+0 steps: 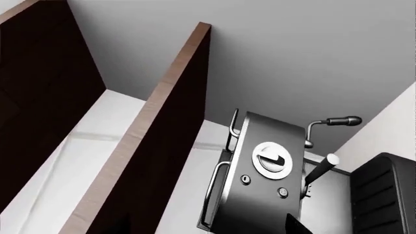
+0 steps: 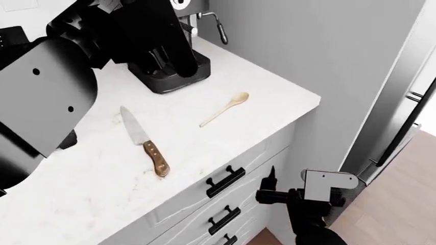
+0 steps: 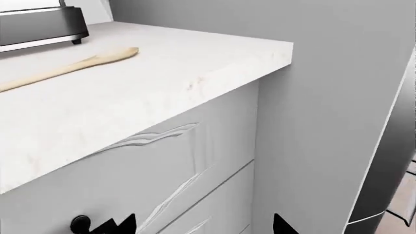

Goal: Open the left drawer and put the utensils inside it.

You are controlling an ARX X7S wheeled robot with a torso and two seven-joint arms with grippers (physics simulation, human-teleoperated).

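The left drawer (image 2: 253, 162) is shut, its black bar handle (image 2: 226, 181) at the top of the stack. My right gripper (image 2: 267, 187) hovers in front of that drawer face, just right of the handle. Its fingertips (image 3: 116, 225) stand wide apart and open, holding nothing; the handle's end (image 3: 79, 224) lies beside one tip. On the marble counter (image 2: 272, 97) lie the knife (image 2: 144, 143) and the wooden spoon (image 2: 225, 108). The left arm (image 2: 54, 87) is raised over the counter's back left. Only one dark tip (image 1: 300, 227) shows in its wrist view, so I cannot tell its state.
A black coffee machine (image 2: 170, 56) stands at the back of the counter, with dark wall cabinets (image 1: 162, 146) above it. Two more drawer handles (image 2: 223, 219) sit below the top one. A grey wall panel (image 2: 340, 66) and a steel fridge (image 2: 415, 102) flank the right.
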